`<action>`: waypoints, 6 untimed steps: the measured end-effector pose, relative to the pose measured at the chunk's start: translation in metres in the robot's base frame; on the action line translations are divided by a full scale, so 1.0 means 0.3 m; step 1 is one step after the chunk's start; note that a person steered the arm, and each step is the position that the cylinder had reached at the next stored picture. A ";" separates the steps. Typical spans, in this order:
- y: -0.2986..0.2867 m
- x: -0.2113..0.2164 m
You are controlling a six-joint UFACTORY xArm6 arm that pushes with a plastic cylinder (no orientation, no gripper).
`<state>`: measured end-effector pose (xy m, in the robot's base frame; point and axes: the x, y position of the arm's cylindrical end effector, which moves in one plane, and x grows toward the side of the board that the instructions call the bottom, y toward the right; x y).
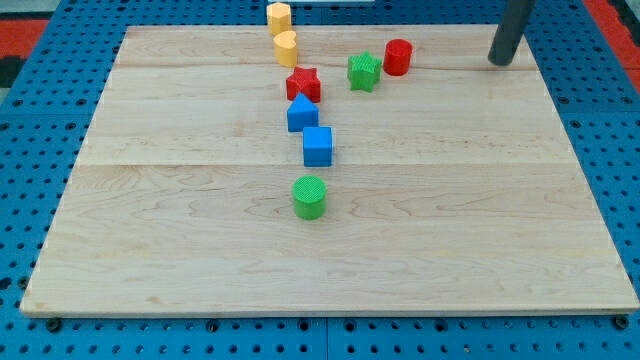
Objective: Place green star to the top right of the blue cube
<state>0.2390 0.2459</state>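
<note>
Currently: green star at one o'clock of blue cube, touching neither; my tip moving, well apart at three o'clock; no claw fitted.

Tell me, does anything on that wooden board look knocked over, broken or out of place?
Nothing stands out. All eight blocks sit flat and undamaged on the board, clustered near the view's top centre. My tip is moving, apart at the top right, touching none.
</note>
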 end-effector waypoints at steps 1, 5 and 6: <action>0.041 -0.155; -0.604 -0.015; -0.655 0.226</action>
